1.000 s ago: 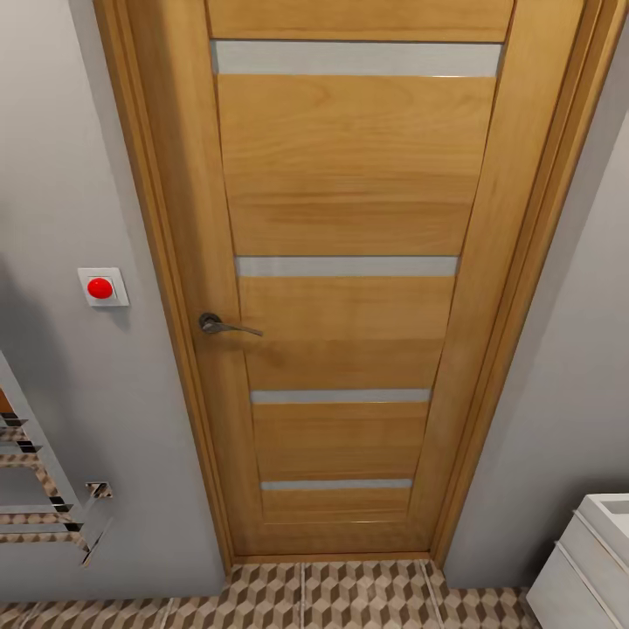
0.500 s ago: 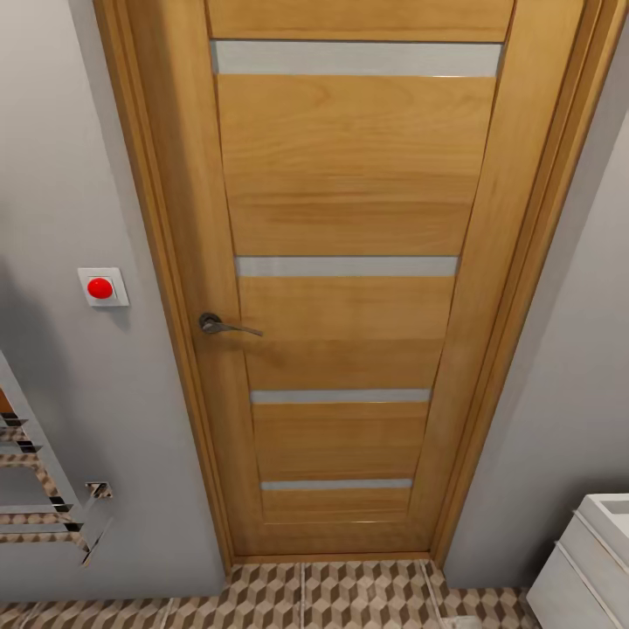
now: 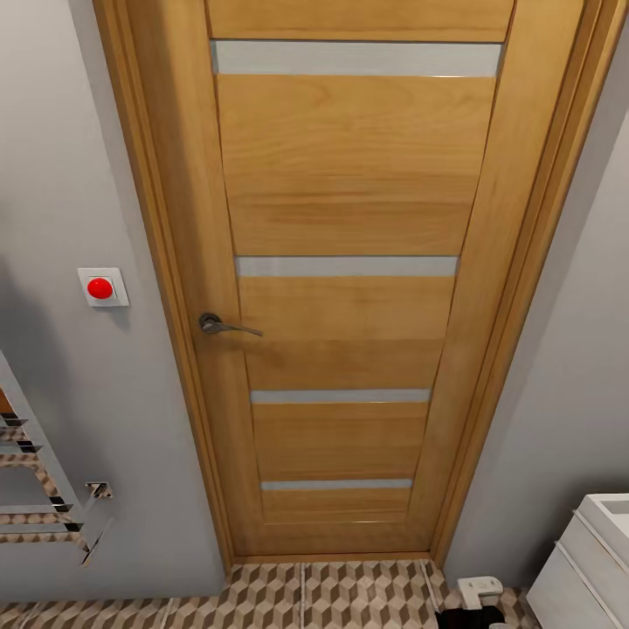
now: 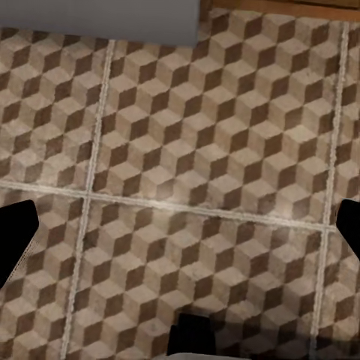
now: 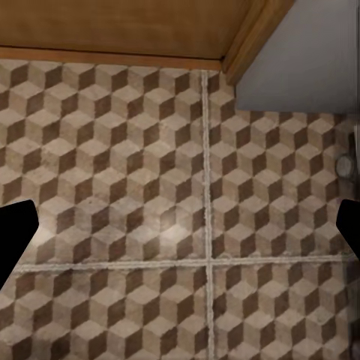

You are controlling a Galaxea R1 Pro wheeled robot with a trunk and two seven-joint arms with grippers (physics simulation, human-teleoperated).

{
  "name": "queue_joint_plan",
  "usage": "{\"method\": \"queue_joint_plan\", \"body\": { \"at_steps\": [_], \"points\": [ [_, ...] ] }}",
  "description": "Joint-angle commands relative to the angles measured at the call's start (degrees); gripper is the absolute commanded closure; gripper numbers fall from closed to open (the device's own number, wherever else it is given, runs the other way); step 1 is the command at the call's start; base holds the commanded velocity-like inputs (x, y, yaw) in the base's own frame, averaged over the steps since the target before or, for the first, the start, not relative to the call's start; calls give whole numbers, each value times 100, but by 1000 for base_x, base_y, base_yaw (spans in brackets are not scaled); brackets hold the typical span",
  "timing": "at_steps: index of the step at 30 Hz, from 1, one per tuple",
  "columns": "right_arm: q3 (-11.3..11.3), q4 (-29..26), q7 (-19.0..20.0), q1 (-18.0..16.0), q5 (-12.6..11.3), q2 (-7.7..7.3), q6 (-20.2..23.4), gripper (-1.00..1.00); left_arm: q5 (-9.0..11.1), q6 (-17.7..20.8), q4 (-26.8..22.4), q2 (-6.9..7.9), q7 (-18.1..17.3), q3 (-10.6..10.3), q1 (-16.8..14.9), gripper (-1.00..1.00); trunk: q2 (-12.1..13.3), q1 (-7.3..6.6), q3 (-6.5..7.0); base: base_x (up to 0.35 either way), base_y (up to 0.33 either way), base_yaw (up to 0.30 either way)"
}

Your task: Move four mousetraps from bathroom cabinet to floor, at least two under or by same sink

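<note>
A wooden door (image 3: 349, 288) with frosted strips and a metal handle (image 3: 225, 327) sat in grey walls (image 3: 61, 175). A red button switch (image 3: 102, 287) was left of it, a chrome towel rail (image 3: 52, 498) lower down, cube-patterned tiles (image 3: 332, 596) underneath.

black end effector fingertips (image 4: 15, 240), a pale grey block-shaped arm part (image 3: 479, 591) above black

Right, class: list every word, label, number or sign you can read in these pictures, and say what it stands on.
None: no readable text anywhere.
The wall plate left of the wooden door carries a plain red button, unlettered.
The door's handle, the bathroom floor tiles and the white bathroom sink unit are unmarked too.
</note>
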Motion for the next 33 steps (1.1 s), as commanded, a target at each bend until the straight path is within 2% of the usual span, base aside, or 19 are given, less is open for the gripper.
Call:
{"method": "queue_joint_plan", "body": {
  "at_steps": [1, 9, 21, 33],
  "points": [
    [12, -4, 5, -5, 25, -7, 9, -100, 1, 18, -12, 6, 4, 50, -14, -100, -3, 0, -6, 0, 0, 0],
    [27, 27, 1, -13, -2, -12, -372, -100, -44, -382, 12, -34, 6, 104, -33, -100, -3, 0, -6, 0, 0, 0],
    [12, 49, -66, -14, -36, -9, -500, -100, -17, -610, -6, -87, 7, 108, -34, -100, -3, 0, -6, 0, 0, 1],
    [14, 86, -63, -10, -38, 12, -503, -100, -1, -632, 33, -80, -10, 110, -35, -100, -3, 0, -6, 0, 0, 244]
  ]
}}
